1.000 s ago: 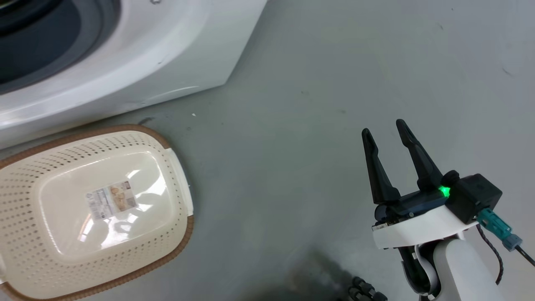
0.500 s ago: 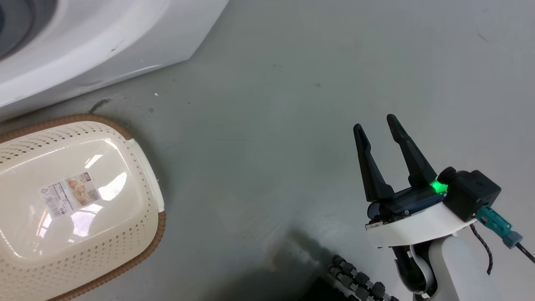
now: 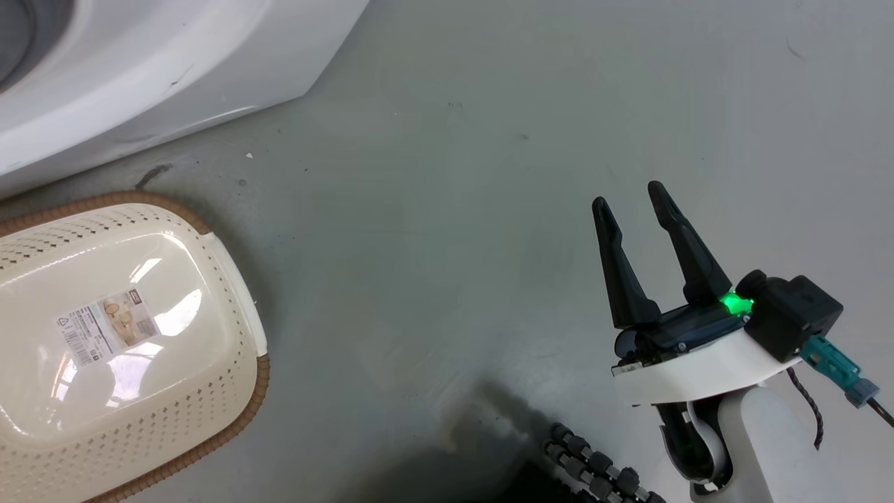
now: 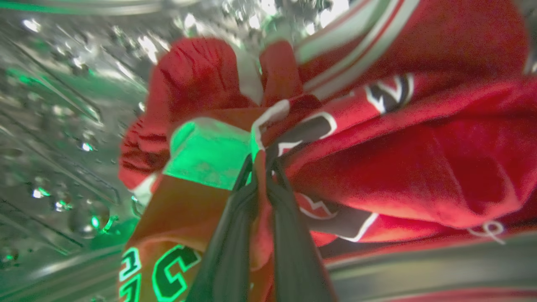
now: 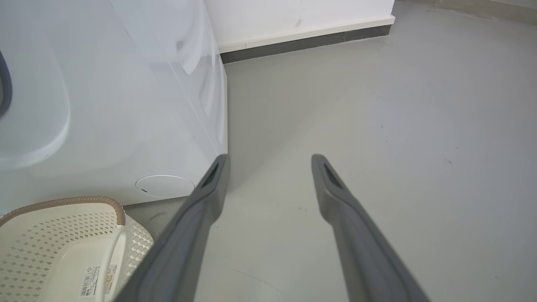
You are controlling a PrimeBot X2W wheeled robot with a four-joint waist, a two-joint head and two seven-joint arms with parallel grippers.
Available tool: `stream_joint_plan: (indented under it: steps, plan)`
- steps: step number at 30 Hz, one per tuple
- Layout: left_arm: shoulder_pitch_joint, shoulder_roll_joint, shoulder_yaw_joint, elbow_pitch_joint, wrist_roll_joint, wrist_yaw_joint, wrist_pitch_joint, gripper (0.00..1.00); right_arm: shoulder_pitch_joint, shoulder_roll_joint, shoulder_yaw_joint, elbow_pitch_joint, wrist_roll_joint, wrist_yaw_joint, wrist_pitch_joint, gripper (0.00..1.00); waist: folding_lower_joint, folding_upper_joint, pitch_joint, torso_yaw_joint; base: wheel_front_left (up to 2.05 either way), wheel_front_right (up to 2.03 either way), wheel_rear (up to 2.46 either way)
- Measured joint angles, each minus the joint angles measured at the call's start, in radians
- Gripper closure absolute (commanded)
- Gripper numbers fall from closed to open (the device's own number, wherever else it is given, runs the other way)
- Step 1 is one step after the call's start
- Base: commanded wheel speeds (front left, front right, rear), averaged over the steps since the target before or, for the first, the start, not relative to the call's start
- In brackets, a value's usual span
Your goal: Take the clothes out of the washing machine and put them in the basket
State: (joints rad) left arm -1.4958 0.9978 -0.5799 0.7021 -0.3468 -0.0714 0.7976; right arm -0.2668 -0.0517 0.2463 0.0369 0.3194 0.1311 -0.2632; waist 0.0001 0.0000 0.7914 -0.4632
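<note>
While the left gripper [image 4: 261,161] reaches into the perforated steel drum [image 4: 54,126] of the large white front-loading washing machine [image 3: 174,63], its two dark fingers [image 4: 226,251] are clenched on a fold of the bright red sports jersey with white trim and black-and-white lettering [image 4: 419,167].

Jersey: bunched, lying in the drum, none of it in the basket.

Cream-white oval plastic laundry basket with brown woven-look rim [image 3: 260,381]: on the grey floor [image 3: 454,175] just beside the washer front. Holds no cloth; paper label [image 3: 105,328] on its base.

Right gripper [image 3: 628,195]: over bare floor, well apart from the basket, fingers spread, holding nothing.

Step in hand, by my reading: the take-out. Grasp made, withdrawal not yet done.

Next move calls for drawing the bundle back out of the drum, watching trailing cloth for snags, then carrying it over the basket before letting go.
</note>
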Motion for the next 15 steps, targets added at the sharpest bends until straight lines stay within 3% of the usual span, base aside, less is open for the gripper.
stream_joint_plan:
  steps: [7, 15]
  plan:
    - [0.043, -0.013, 0.028, -0.008, 0.007, 0.066, -0.301, 1.00, -0.005, 0.000, -0.015, 0.007, -0.005, 0.000, 0.000, 0.00, 0.0000, 0.0000, -0.032, 0.005, 0.00, 0.00, 0.00]
    - [0.108, -0.101, 0.077, 0.102, -0.048, 0.112, -0.641, 1.00, 0.002, 0.000, -0.044, 0.017, -0.027, 0.000, 0.000, 0.00, -0.0001, 0.0000, -0.097, 0.010, 0.00, 0.00, 0.00]
